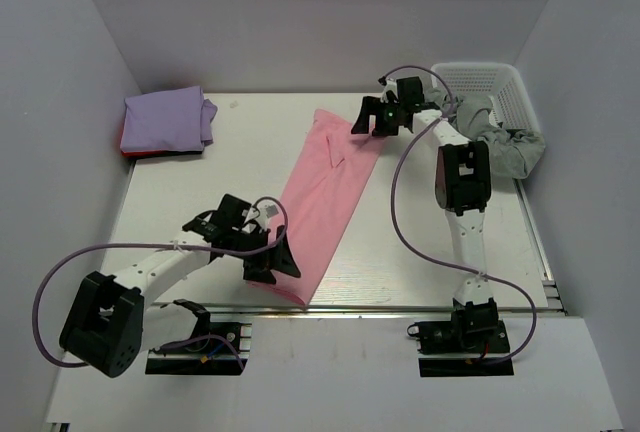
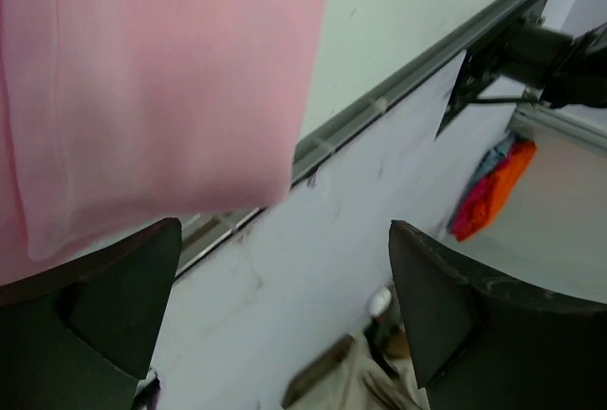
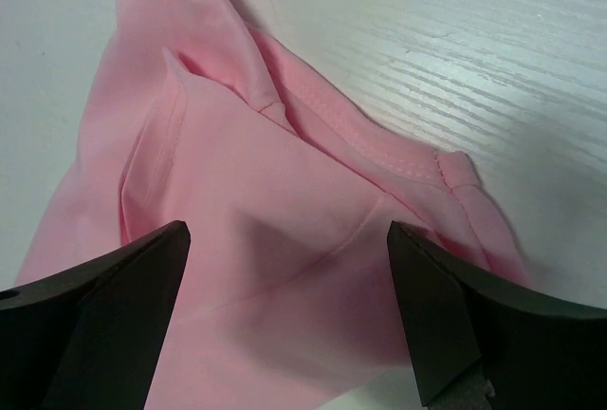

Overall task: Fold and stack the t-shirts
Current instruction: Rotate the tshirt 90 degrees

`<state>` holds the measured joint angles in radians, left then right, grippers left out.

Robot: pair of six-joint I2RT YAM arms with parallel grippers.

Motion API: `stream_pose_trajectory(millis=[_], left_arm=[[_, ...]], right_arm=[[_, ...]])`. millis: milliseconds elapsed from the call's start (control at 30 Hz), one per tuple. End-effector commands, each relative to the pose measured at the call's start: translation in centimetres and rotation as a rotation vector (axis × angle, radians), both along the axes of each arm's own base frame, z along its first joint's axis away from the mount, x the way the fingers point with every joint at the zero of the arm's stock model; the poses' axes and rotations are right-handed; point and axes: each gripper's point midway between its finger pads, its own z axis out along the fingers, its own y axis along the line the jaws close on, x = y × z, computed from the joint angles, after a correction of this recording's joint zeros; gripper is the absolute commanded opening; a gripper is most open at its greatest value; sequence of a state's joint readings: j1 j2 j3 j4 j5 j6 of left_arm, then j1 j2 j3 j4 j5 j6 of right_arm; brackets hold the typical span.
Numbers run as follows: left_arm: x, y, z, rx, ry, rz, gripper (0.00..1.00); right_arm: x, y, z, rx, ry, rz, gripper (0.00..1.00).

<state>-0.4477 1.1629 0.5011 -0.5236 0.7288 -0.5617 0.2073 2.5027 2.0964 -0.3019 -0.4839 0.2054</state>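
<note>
A light pink t-shirt [image 1: 322, 202] lies folded lengthwise in a long strip, running from the far middle of the table to the near edge. My left gripper [image 1: 278, 260] hovers open over its near end; in the left wrist view the pink hem [image 2: 142, 87] sits ahead of the open gripper [image 2: 285, 230], with nothing between the fingers. My right gripper [image 1: 362, 120] is open above the far end, and its wrist view shows pink sleeve and seam folds [image 3: 285, 173] below the open gripper [image 3: 287, 234]. A folded lavender t-shirt [image 1: 165, 122] rests on a red one [image 1: 124, 151] at the far left.
A white basket [image 1: 490, 82] at the far right holds grey cloth [image 1: 505, 147] that spills over its rim. A metal rail [image 1: 400, 307] runs along the table's near edge. White walls enclose the left, back and right sides.
</note>
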Motion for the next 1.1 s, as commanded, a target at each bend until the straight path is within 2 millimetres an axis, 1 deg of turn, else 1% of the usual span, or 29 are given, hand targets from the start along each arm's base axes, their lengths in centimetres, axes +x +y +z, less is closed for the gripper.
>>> stream_pose_trajectory(millis=[0, 33, 67, 100, 133, 167, 200, 233, 267, 300, 333, 367, 400, 467, 567, 600, 633, 667, 700, 733, 767, 800, 833, 867, 900, 933, 1000, 1033, 1067], left_arm=[[3.5, 0.0, 2.4, 0.090, -0.195, -0.041, 1.00], [4.1, 0.2, 2.6, 0.113, -0.215, -0.041, 1.00], [4.8, 0.3, 3.1, 0.130, -0.245, -0.040, 1.00], [6.3, 0.5, 3.7, 0.167, -0.290, -0.023, 1.00], [7.1, 0.6, 3.8, 0.190, -0.310, -0.008, 1.00], [7.9, 0.8, 4.1, 0.212, -0.337, 0.010, 1.00], [9.4, 1.1, 4.7, 0.245, -0.395, 0.046, 1.00], [10.1, 1.1, 5.0, 0.253, -0.410, 0.076, 1.00], [11.0, 1.6, 5.0, 0.270, -0.430, 0.105, 1.00], [12.2, 2.3, 5.0, 0.304, -0.458, 0.157, 1.00], [13.3, 2.5, 5.1, 0.316, -0.488, 0.210, 1.00], [13.6, 3.3, 3.9, 0.366, -0.467, 0.262, 1.00], [14.3, 4.2, 3.4, 0.406, -0.457, 0.311, 1.00], [14.9, 5.4, 2.6, 0.456, -0.433, 0.362, 1.00], [16.2, 5.6, 3.0, 0.446, -0.442, 0.399, 1.00], [16.5, 5.8, 3.1, 0.444, -0.447, 0.412, 1.00], [16.7, 6.0, 3.9, 0.443, -0.476, 0.430, 1.00], [16.7, 6.7, 3.8, 0.457, -0.480, 0.449, 1.00], [16.9, 7.0, 4.3, 0.461, -0.499, 0.464, 1.00], [16.5, 8.2, 4.3, 0.496, -0.503, 0.491, 1.00], [16.0, 8.6, 4.1, 0.510, -0.495, 0.509, 1.00], [15.8, 8.9, 4.1, 0.514, -0.504, 0.518, 1.00], [15.1, 9.1, 3.5, 0.517, -0.488, 0.524, 1.00], [15.0, 9.1, 4.2, 0.490, -0.509, 0.548, 1.00], [14.7, 9.2, 4.1, 0.484, -0.507, 0.559, 1.00], [14.1, 9.3, 3.6, 0.485, -0.497, 0.564, 1.00], [13.7, 9.5, 3.8, 0.470, -0.503, 0.579, 1.00], [13.4, 9.4, 3.5, 0.462, -0.492, 0.580, 1.00], [13.4, 9.4, 3.5, 0.462, -0.492, 0.580, 1.00]], right_arm=[[0.2, -0.8, 6.2, -0.069, -0.140, 0.019, 0.90], [-0.1, -0.4, 7.7, -0.065, -0.165, 0.030, 0.90], [-0.5, -0.3, 8.7, -0.080, -0.184, 0.041, 0.90], [-0.7, -0.2, 9.1, -0.090, -0.195, 0.047, 0.90], [-1.4, 0.5, 8.7, -0.102, -0.188, 0.070, 0.90], [-2.5, 0.9, 9.4, -0.106, -0.184, 0.082, 0.90], [-3.3, 1.2, 9.4, -0.104, -0.169, 0.093, 0.90], [-5.4, 1.3, 6.4, -0.117, -0.097, 0.127, 0.90], [-6.7, 2.4, 7.7, -0.104, -0.111, 0.154, 0.90], [-7.4, 3.2, 7.7, -0.078, -0.118, 0.176, 0.90], [-9.1, 3.1, 6.3, -0.075, -0.070, 0.188, 0.90], [-10.1, 4.2, 6.2, -0.066, -0.065, 0.213, 0.90], [-10.5, 4.7, 6.6, -0.051, -0.067, 0.221, 0.90], [-12.1, 5.6, 5.2, -0.054, -0.029, 0.244, 0.90], [-12.7, 6.7, 4.4, -0.053, -0.015, 0.253, 0.90], [-12.4, 7.1, 3.7, -0.054, -0.005, 0.255, 0.90], [-12.7, 7.5, 3.2, -0.060, 0.012, 0.258, 0.90], [-12.7, 7.6, 3.0, -0.061, 0.022, 0.257, 0.90], [-12.5, 8.2, 2.4, -0.066, 0.030, 0.265, 0.90], [-12.5, 8.5, 2.0, -0.070, 0.034, 0.269, 0.90], [-12.4, 8.8, 1.5, -0.075, 0.038, 0.271, 0.90], [-12.2, 9.0, 1.4, -0.075, 0.035, 0.272, 0.90], [-12.1, 9.2, 1.3, -0.072, 0.033, 0.273, 0.90], [-12.0, 9.5, 1.5, -0.068, 0.029, 0.275, 0.90], [-12.0, 9.9, 1.6, -0.061, 0.026, 0.283, 0.90], [-11.8, 10.3, 1.9, -0.053, 0.008, 0.288, 0.90], [-11.7, 11.0, 2.4, -0.039, -0.016, 0.299, 0.90], [-12.0, 11.7, 2.6, -0.035, -0.026, 0.313, 0.90], [-11.8, 12.0, 3.0, -0.029, -0.042, 0.313, 0.90]])
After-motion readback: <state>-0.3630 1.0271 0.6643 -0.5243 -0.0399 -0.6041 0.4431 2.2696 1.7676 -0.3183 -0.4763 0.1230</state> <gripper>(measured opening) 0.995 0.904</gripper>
